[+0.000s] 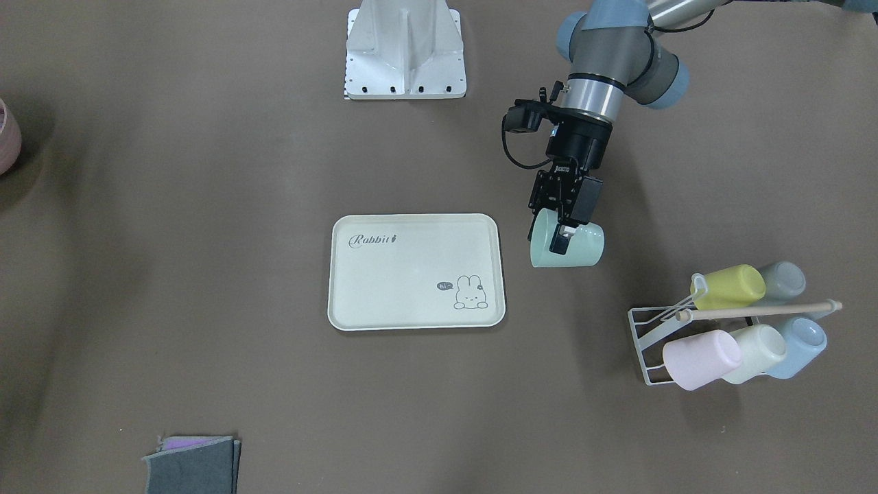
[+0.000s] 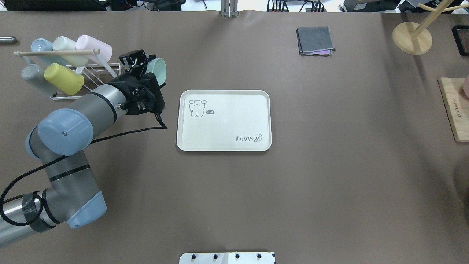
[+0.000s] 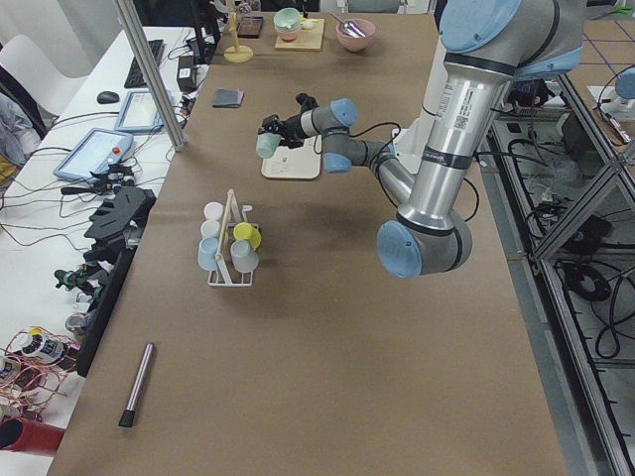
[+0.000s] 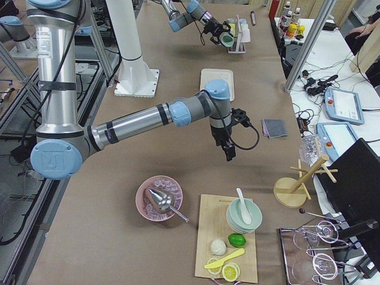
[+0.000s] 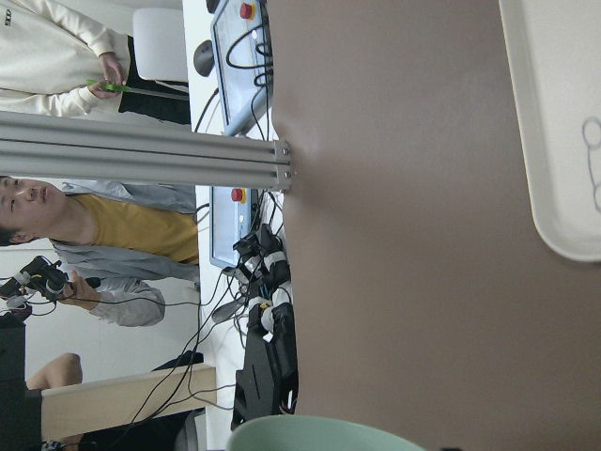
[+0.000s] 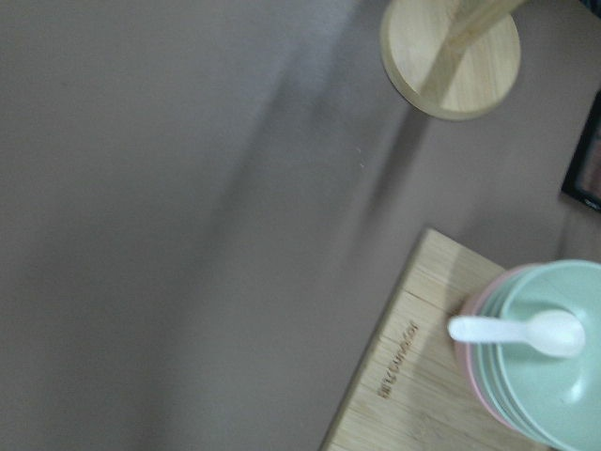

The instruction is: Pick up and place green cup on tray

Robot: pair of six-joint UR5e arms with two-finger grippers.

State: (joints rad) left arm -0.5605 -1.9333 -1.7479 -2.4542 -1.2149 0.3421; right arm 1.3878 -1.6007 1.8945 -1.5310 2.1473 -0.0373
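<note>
The green cup [image 1: 583, 250] lies on its side in the air, held by its rim in my left gripper [image 1: 554, 232], which is shut on it. It hangs over the table between the cup rack and the cream Rabbit tray [image 1: 411, 315], just off the tray's edge. In the overhead view the cup [image 2: 159, 70] sits at the gripper [image 2: 148, 68], left of the tray [image 2: 223, 145]. The left wrist view shows the cup's rim [image 5: 329, 434] and a tray corner [image 5: 563, 122]. My right gripper [image 4: 228, 153] shows only in the exterior right view, so I cannot tell if it is open or shut.
A white wire rack [image 1: 645, 343] holds several pastel cups, among them a yellow-green one [image 1: 730, 287], close behind the left arm. A folded grey cloth [image 2: 315, 40], a wooden stand [image 2: 412, 36] and a wooden board [image 2: 454, 110] lie on the far right.
</note>
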